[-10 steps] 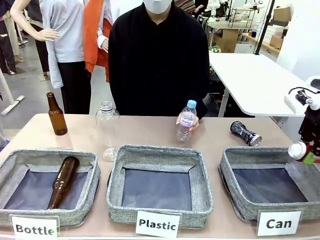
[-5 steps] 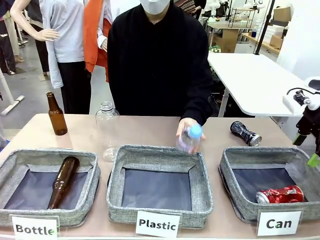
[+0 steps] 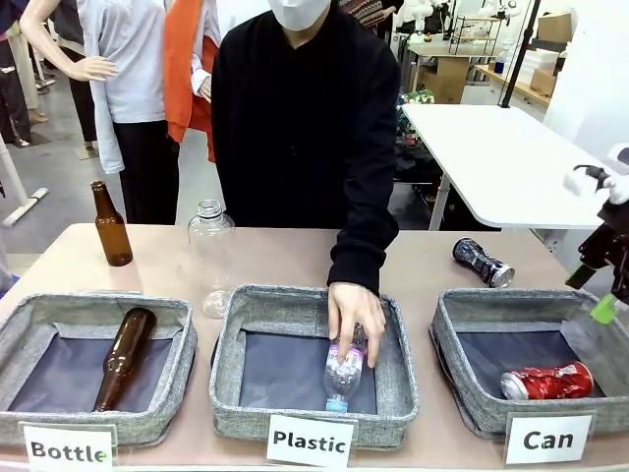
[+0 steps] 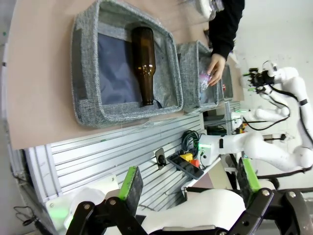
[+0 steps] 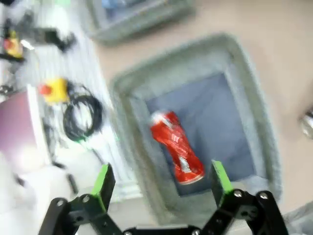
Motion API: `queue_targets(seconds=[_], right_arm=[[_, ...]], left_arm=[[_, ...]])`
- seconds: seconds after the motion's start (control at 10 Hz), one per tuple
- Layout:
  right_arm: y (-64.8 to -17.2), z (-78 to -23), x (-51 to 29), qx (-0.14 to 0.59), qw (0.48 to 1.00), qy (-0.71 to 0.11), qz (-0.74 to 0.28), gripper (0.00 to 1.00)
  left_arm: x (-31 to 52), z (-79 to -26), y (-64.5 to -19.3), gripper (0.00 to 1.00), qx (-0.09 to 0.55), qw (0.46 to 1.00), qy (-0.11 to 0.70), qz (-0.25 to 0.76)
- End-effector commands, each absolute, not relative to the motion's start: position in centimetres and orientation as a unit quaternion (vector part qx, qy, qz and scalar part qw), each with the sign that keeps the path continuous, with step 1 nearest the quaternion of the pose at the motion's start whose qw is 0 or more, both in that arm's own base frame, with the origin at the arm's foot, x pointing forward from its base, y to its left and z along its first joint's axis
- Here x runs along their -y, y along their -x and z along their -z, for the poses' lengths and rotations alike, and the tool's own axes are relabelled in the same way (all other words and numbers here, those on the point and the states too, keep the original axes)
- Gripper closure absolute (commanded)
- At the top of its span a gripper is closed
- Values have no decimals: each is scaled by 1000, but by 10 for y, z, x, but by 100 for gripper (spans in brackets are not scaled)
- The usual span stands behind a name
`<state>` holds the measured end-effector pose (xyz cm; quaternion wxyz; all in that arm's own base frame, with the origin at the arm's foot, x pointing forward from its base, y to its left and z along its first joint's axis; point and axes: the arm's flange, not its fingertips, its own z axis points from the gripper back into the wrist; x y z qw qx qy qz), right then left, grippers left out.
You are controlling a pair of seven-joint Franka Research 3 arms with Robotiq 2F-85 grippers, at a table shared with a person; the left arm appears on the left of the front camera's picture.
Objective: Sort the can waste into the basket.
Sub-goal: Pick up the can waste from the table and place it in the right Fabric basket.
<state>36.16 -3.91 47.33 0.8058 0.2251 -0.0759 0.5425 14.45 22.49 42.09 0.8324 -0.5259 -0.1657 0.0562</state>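
Front: the red can (image 3: 547, 381) lay in the basket (image 3: 447, 329). The grey can (image 3: 483, 263) lay on the tabletop (image 3: 295, 258) just beyond it.

Left wrist: the left pincer (image 4: 190, 178) stood apart and empty.

Right wrist: the right pincer (image 5: 161, 182) stood apart above the red can. A good next reach would clear the basket's far wall and straddle the grey can squarely.

- This is a robotics lab or test hall, not a home. The table (image 3: 295, 258) rests on a frame of slotted aluminium rails (image 4: 122, 147).
- A white robot arm (image 4: 264, 149) stands mounted beside that frame.
- A yellow box with a red button (image 5: 55, 91) and loose black cables (image 5: 80, 117) lie below the table's edge.
- Printed white cards (image 3: 310, 441) reading "Bottle", "Plastic" and "Can" stand in a row along the near edge.
- Farther back are a plain white work table (image 3: 501, 157), a wire rack (image 3: 472, 29) and cardboard boxes (image 3: 553, 25), over a bare grey floor (image 3: 59, 187).
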Motion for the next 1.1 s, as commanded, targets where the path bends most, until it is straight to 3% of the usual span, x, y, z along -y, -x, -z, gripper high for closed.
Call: queue_targets(seconds=[0.0,0.3,0.5,0.7,0.9,1.0], right_arm=[[-380,-504,57,194,789,-551,-190,0],[-372,-490,102,314,633,-706,55,0],[-364,-477,121,364,549,-725,201,0],[-359,-469,123,387,553,-698,237,0],[-363,-469,116,398,591,-657,245,0],[-360,-454,148,194,718,-669,-13,0]], left_arm=[[-224,-421,-142,0,163,832,526,-60],[-224,-421,-142,0,163,832,526,-60],[-224,-421,-142,0,163,832,526,-60],[-224,-421,-142,0,163,832,526,-60],[-224,-421,-142,0,163,832,526,-60],[-224,-421,-142,0,163,832,526,-60]])
